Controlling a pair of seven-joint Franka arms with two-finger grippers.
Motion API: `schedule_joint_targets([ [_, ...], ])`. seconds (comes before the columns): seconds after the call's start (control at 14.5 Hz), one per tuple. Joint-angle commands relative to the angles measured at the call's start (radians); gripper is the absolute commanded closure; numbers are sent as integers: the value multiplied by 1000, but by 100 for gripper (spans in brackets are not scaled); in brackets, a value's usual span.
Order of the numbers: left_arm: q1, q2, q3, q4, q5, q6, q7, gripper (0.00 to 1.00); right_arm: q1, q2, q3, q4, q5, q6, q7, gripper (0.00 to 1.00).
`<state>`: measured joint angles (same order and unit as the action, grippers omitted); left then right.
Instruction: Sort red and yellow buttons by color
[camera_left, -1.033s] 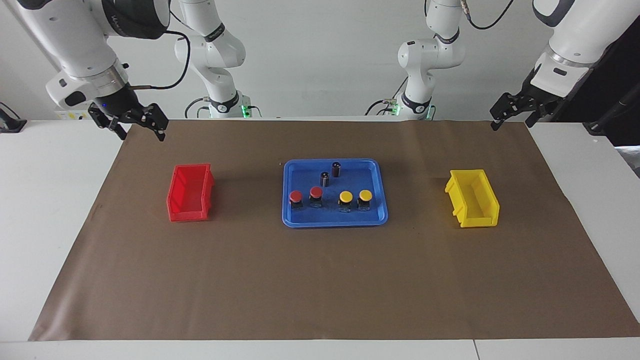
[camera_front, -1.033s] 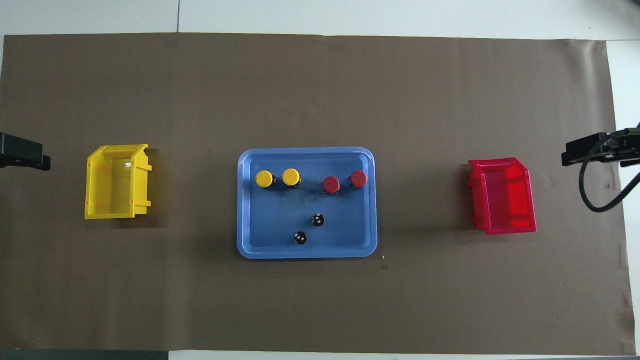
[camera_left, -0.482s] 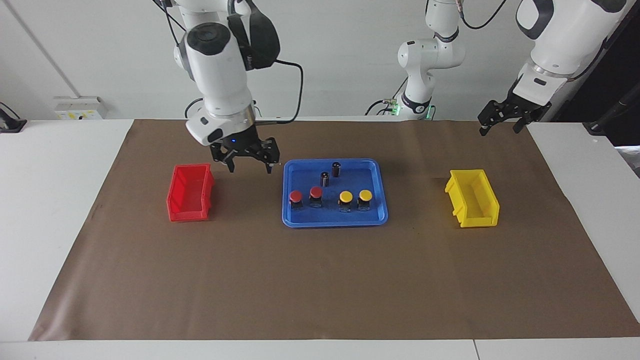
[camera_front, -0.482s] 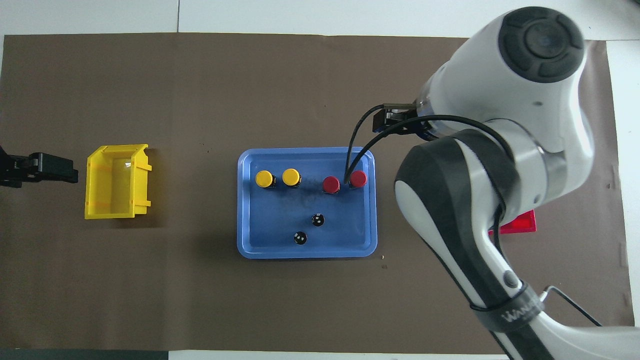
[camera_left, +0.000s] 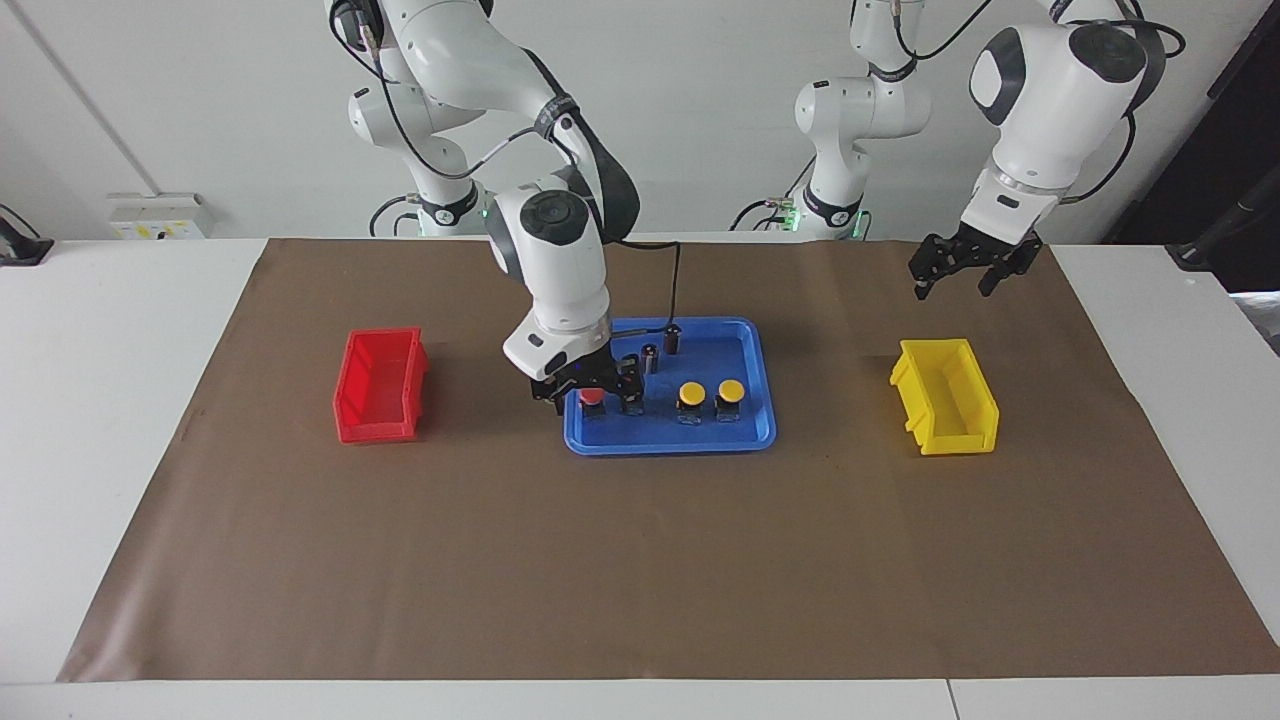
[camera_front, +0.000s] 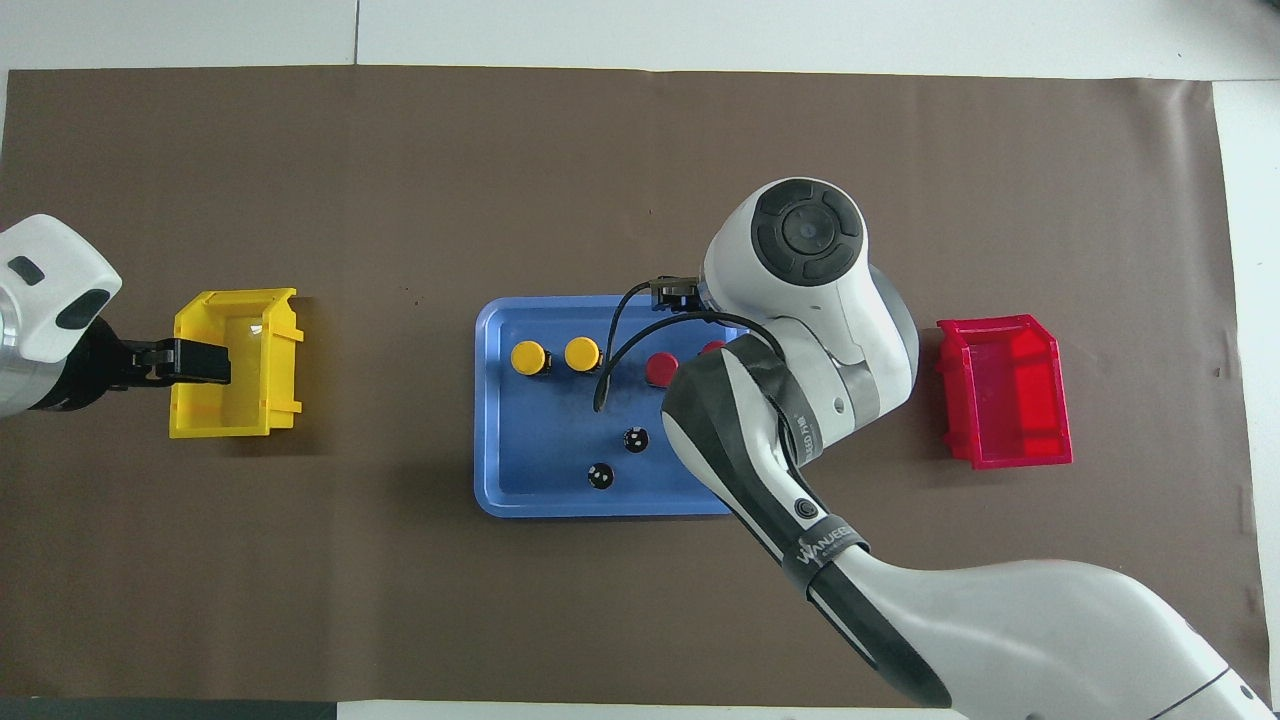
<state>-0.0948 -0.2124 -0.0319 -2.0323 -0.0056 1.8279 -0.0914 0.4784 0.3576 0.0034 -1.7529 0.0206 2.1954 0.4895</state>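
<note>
Two red buttons and two yellow buttons stand in a row in the blue tray (camera_left: 670, 441). My right gripper (camera_left: 595, 400) is above the tray, open, its fingers still above the red button (camera_left: 592, 397) at the right arm's end of the row. The wrist hides most of that button from above (camera_front: 712, 347). The other red button (camera_front: 658, 368) stands beside it. The yellow buttons (camera_left: 690, 392) (camera_left: 732, 390) stand apart from the gripper. My left gripper (camera_left: 955, 278) is open and empty in the air, over the yellow bin's edge in the overhead view (camera_front: 200, 362).
A red bin (camera_left: 372, 430) stands toward the right arm's end of the table. A yellow bin (camera_left: 955, 440) stands toward the left arm's end. Two dark cylinders (camera_left: 675, 338) (camera_left: 650, 357) stand in the tray, nearer to the robots than the buttons.
My right gripper came from the table's edge past the red bin and went down toward the tray, still above the red buttons. My left gripper moved in toward the yellow bin.
</note>
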Motion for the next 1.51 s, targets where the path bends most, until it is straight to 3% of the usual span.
schedule_joint_targets([
  [0.0, -78, -3, 6, -32, 15, 30, -39, 2, -1, -34, -3, -68, 9, 24, -23, 14],
  [0.21, -181, 30, 6, -26, 12, 59, -131, 2, -1, -39, -2, -80, 12, 12, -26, 18],
  [0.62, -290, 123, 6, -16, -59, 165, -243, 3, 2, -52, 1, -122, 15, 15, -46, 30],
  [1.03, -355, 186, 6, -11, -135, 195, -418, 3, 6, -54, 10, -122, 16, 12, -46, 31],
  [1.45, -372, 283, 6, -8, -139, 350, -447, 3, 6, -57, 17, -131, 16, 9, -49, 35],
])
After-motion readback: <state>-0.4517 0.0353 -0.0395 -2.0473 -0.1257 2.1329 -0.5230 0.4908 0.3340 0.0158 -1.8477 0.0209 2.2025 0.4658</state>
